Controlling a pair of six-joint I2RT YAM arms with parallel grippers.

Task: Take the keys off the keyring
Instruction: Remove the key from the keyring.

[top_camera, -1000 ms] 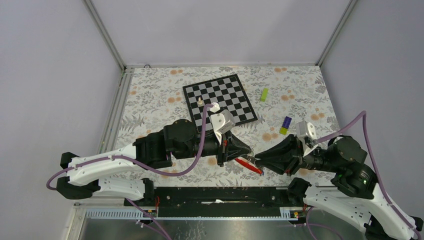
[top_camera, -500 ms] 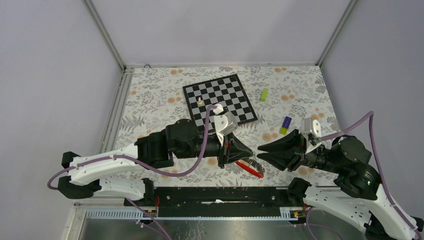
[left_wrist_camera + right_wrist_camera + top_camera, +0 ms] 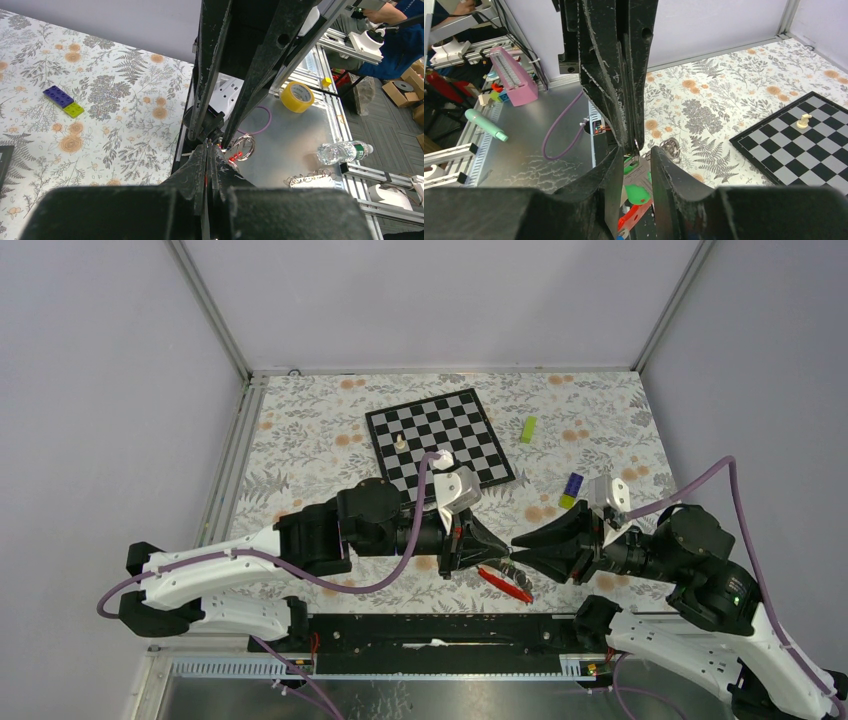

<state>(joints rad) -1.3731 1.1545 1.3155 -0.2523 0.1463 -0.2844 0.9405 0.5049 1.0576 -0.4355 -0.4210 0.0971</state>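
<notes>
My left gripper (image 3: pixel 503 556) is shut on the keyring high above the flowered cloth near the front edge. In the left wrist view its tips (image 3: pixel 209 146) pinch a thin wire, and the silvery ring (image 3: pixel 253 148) with red beads hangs just to their right. The red strap (image 3: pixel 505 586) trails below. My right gripper (image 3: pixel 518 547) faces it tip to tip with its jaws apart. In the right wrist view a green-headed key (image 3: pixel 636 193) and its grey blade hang between the open fingers of the right gripper (image 3: pixel 638 150), above the red strap (image 3: pixel 633 216).
A chessboard (image 3: pixel 440 437) with a white piece (image 3: pixel 400 441) lies behind the left arm. A lime block (image 3: pixel 528 428) and a purple-and-yellow block (image 3: pixel 571 489) lie at the back right. A small silvery ring (image 3: pixel 670 146) hangs in the air beyond the right fingers.
The right gripper let go, opened and drew back to the right. It has now closed in on the left tips again, jaws still apart. The left arm edged slightly right.
</notes>
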